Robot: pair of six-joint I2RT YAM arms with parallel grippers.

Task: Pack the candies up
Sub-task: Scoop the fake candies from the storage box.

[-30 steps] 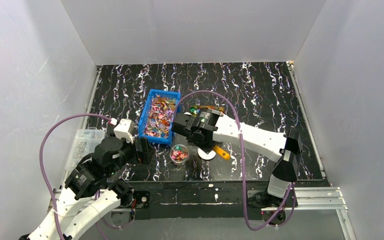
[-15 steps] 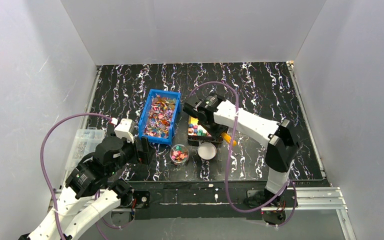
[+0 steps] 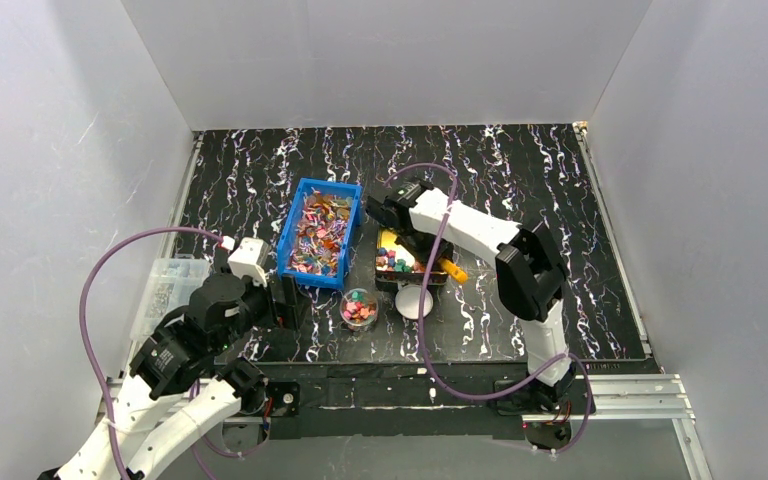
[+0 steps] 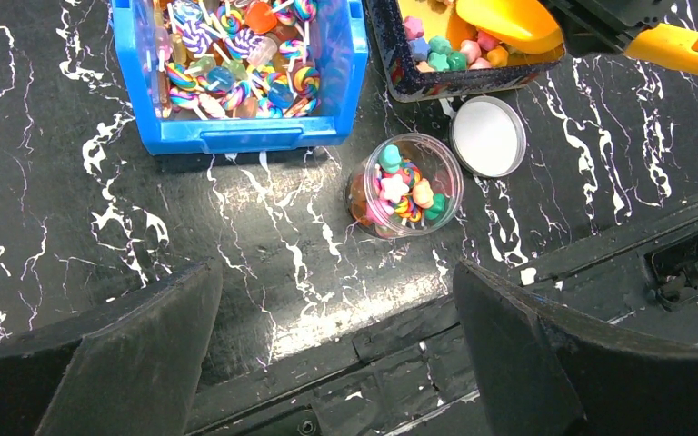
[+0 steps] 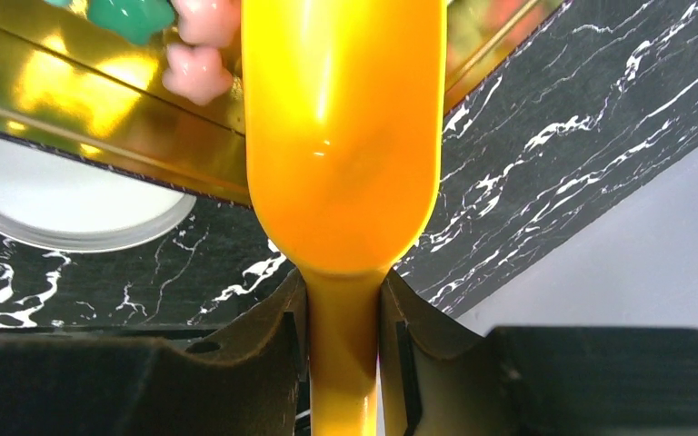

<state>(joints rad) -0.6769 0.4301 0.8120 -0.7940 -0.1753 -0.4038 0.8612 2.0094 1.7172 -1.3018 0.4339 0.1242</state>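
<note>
On the black marbled table [image 4: 73, 209], the candies [image 4: 236, 64] are lying in a blue bin [image 4: 245, 136], tray [image 4: 391, 77] and cup [image 4: 363, 213]. The right gripper [image 5: 344, 331] is pinching an orange scoop [image 5: 344, 136]; the left gripper [image 4: 336, 277] is gaping, empty.

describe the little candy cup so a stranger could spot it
Find the blue bin on the black marbled table. Just off its near right corner stands a small clear cup of mixed candies. It's the only round see-through container; the white lid beside it is flat.
</note>
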